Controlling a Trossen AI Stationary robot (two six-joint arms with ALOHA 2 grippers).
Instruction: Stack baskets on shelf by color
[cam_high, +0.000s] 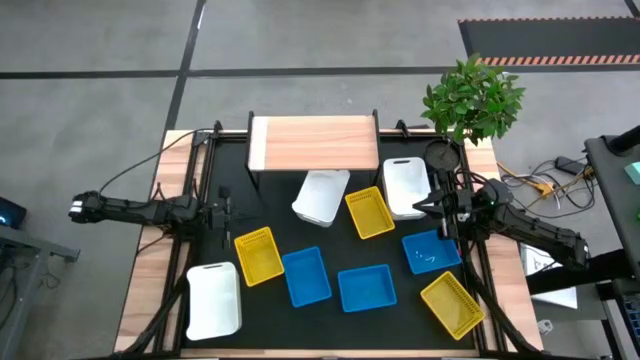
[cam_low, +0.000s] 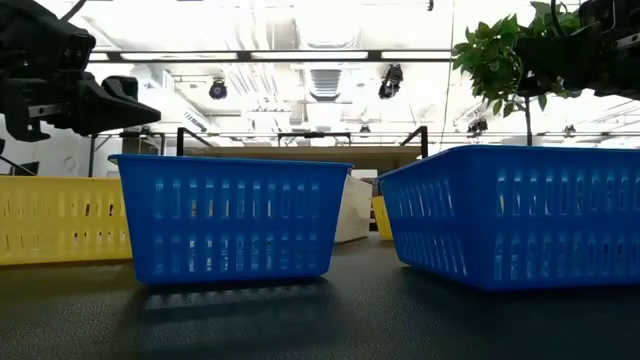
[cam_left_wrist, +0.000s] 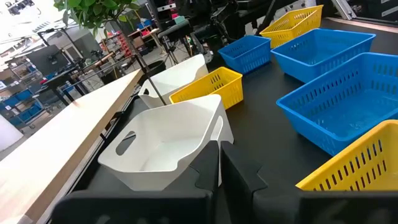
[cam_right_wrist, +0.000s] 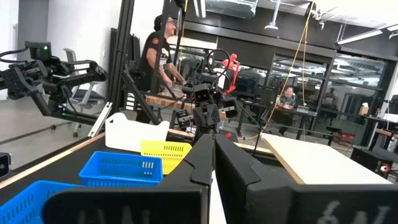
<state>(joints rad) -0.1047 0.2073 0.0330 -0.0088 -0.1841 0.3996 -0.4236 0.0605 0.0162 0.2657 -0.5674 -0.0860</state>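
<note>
While the nine baskets lie scattered over the black worktop (cam_high: 225, 235), none sits on the shelf (cam_high: 313, 143), whose wooden top stands at the far edge between the two arms. Nearest the left end effector (cam_high: 226, 212) are a yellow basket (cam_high: 259, 254) and a tilted white basket (cam_high: 321, 196); its fingers are closed on nothing. Beside a white basket (cam_high: 404, 187) and a blue basket (cam_high: 431, 251), the right end effector (cam_high: 438, 204) is likewise closed and empty.

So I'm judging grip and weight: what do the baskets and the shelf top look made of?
Baskets, such as the blue one: apparently thin moulded plastic, slightly glossy, with slotted walls. Shelf top: pale wood or a wood-look board, matte, with visible grain lines.
</note>
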